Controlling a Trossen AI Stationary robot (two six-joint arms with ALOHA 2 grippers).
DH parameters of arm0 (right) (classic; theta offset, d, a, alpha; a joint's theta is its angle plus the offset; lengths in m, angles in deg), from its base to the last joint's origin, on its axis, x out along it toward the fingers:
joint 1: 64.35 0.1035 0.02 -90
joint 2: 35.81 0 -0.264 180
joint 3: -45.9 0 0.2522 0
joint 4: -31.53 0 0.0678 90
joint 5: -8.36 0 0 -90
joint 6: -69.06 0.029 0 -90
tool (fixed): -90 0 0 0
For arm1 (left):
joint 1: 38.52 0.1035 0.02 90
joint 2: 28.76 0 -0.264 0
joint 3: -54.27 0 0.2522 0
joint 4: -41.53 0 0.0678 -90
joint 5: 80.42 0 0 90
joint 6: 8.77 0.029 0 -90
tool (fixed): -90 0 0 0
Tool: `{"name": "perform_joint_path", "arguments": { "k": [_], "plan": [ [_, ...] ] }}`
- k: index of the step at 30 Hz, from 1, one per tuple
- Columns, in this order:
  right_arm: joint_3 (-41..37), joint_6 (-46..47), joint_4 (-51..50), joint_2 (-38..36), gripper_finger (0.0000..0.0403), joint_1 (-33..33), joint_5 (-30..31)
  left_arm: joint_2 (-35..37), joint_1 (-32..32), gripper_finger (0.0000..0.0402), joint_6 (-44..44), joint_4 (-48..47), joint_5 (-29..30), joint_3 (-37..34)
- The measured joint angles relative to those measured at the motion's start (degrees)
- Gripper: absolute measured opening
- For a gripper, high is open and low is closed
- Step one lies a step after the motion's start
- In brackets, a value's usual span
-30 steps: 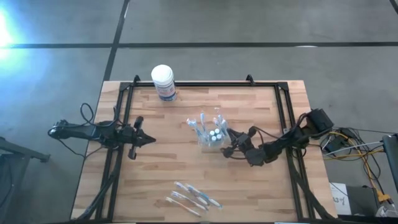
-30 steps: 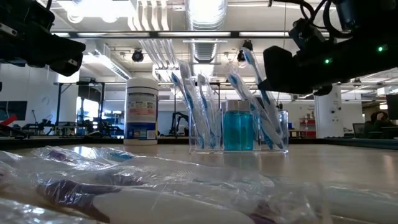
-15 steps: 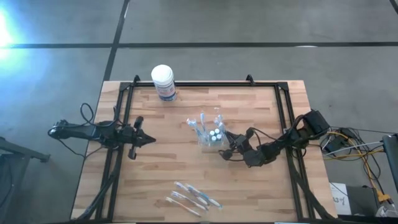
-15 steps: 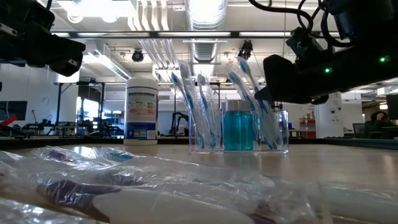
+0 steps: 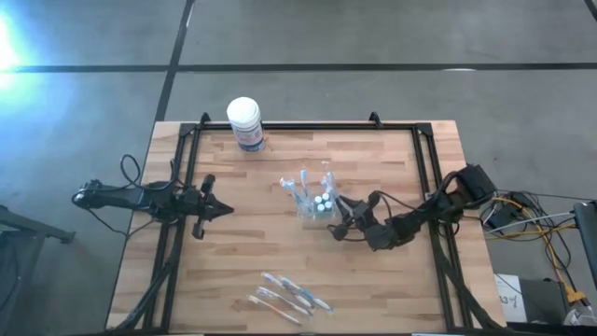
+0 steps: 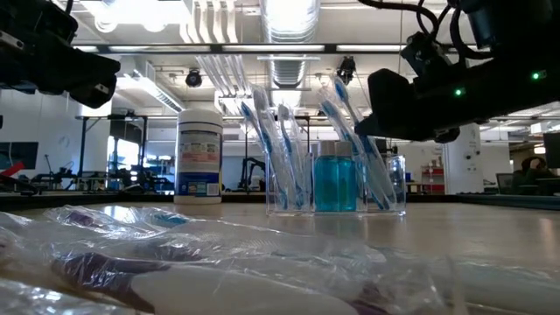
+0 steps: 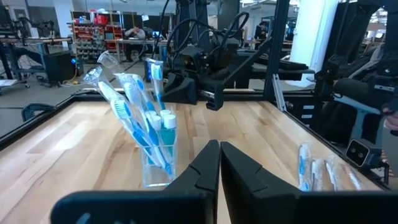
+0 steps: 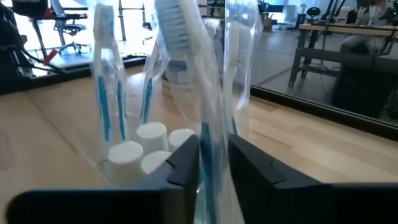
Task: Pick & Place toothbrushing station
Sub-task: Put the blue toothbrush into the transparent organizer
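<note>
The toothbrushing station (image 5: 315, 201) is a clear holder standing on its base mid-table, with several wrapped blue toothbrushes and white-capped bottles in it. It also shows in the low view (image 6: 337, 188) and the left wrist view (image 7: 157, 155). My right gripper (image 5: 337, 218) is level at the station's right side. Its fingers (image 8: 214, 168) are apart, with one wrapped toothbrush (image 8: 208, 118) standing between them, its lower end in the holder. My left gripper (image 5: 224, 211) waits shut at the table's left (image 7: 219, 163), holding nothing. My right gripper's fingers (image 8: 184, 163) come level from the table's right and stand on either side of the wrapped toothbrush's handle (image 8: 206, 146). The wrapper fills the gap. I cannot tell whether the fingers touch it.
A white round tub (image 5: 245, 123) with a blue label stands at the far edge. Several wrapped toothbrushes (image 5: 289, 294) lie loose near the front edge, close to the low camera (image 6: 175, 262). Black frame rails (image 5: 424, 177) run along the table's sides.
My right gripper has dipped slightly beside the station. The head of the toothbrush at its fingers has leaned a little toward the station's middle.
</note>
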Motion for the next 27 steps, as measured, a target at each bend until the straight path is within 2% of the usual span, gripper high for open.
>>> {"name": "perform_joint_path", "arguments": {
  "k": [7, 14, 17, 20, 27],
  "plan": [
    [0.04, -3.98, 0.01, -4.11, 0.0148, 0.86, -0.04, 0.00, 0.00, 0.0019, -0.72, 0.36, 0.01, -0.05],
    [1.14, -14.43, 0.13, -12.73, 0.0166, 4.40, 0.02, 0.00, 0.00, 0.0023, -0.69, 0.45, 0.01, -0.07],
    [1.51, -15.06, -0.11, -16.22, 0.0157, 7.45, -0.60, 0.00, 0.00, 0.0020, -0.72, 0.47, 0.01, -0.07],
    [1.55, -14.27, -3.41, -19.80, 0.0136, 10.98, -3.88, -0.02, 0.00, 0.0018, -1.69, 0.47, -0.01, -0.07],
    [1.53, -4.15, -22.57, -28.75, 0.0046, 17.73, -8.77, -0.02, 0.02, 0.0007, -5.85, 0.52, 0.26, -0.07]
  ]
}}
